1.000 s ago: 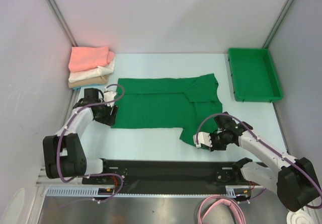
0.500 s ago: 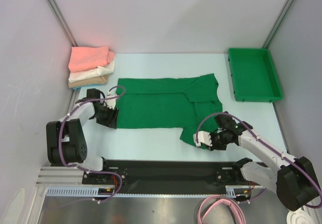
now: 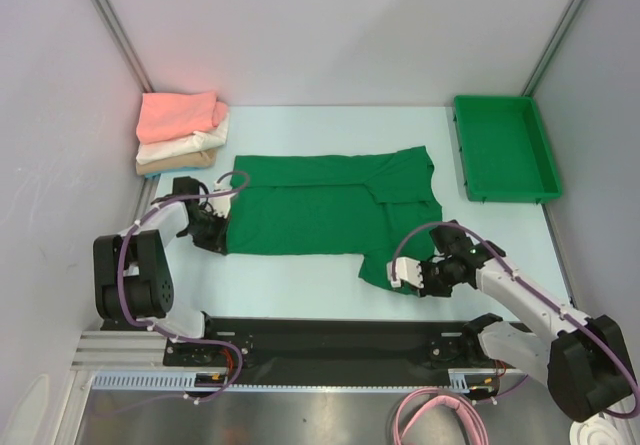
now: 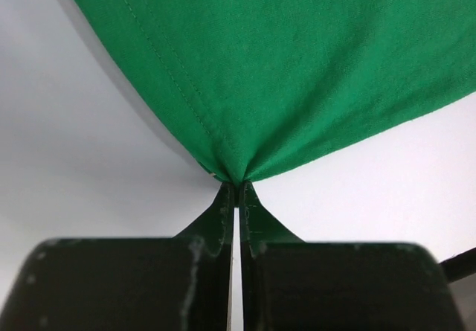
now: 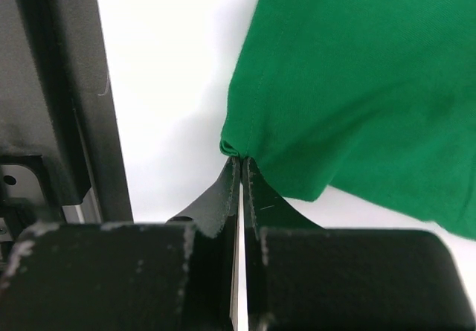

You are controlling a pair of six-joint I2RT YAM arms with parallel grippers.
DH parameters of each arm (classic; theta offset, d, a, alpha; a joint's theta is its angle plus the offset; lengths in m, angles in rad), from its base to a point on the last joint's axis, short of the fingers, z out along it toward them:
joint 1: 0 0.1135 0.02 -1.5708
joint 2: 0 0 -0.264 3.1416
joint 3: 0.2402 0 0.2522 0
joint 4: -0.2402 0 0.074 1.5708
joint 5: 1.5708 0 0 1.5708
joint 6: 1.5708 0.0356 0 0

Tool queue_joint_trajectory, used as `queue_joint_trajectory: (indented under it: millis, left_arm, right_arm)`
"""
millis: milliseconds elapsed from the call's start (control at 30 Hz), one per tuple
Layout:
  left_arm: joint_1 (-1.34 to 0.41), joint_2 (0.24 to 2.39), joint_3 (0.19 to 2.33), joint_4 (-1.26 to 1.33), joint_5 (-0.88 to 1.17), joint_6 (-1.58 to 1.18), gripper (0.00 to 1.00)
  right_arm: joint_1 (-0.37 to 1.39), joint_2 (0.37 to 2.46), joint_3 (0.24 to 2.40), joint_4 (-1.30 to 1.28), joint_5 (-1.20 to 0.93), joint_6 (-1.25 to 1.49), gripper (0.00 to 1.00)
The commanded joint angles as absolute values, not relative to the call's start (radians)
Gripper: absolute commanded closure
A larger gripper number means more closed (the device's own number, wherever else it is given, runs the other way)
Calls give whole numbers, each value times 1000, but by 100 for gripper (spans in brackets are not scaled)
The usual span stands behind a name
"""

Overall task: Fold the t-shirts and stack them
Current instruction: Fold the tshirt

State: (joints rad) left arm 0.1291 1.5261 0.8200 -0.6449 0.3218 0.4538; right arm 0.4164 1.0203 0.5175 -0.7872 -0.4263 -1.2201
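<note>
A dark green t-shirt (image 3: 320, 210) lies partly folded in the middle of the table. My left gripper (image 3: 222, 237) is shut on its near left corner; in the left wrist view the cloth (image 4: 297, 63) bunches into the closed fingertips (image 4: 236, 186). My right gripper (image 3: 392, 277) is shut on the shirt's near right corner, where the green cloth (image 5: 357, 85) pinches between the tips (image 5: 240, 160). Four folded t-shirts, salmon pink (image 3: 180, 115), white (image 3: 185, 145), tan and blue (image 3: 175, 165), sit stacked at the far left.
A green plastic bin (image 3: 505, 147) stands at the far right. Grey walls close in the left, right and back. The black rail (image 3: 330, 340) carrying the arm bases runs along the near edge.
My left gripper slid in to the shirt's near left corner and closed on it. The right gripper kept its hold and barely moved.
</note>
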Motion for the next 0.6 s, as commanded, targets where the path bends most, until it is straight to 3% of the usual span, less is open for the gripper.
queue_joint_trajectory:
  millis: [0, 267, 567]
  left_arm:
    - [146, 1487, 844, -637, 330, 476, 100]
    - [144, 1413, 880, -713, 310, 535, 100]
    - [143, 1393, 972, -801, 322, 566, 100]
  right_arm:
    - [394, 968, 555, -785, -442, -1195, 100]
    - [229, 868, 670, -883, -563, -1184, 100]
    - [193, 841, 804, -876, -591, -1126, 100]
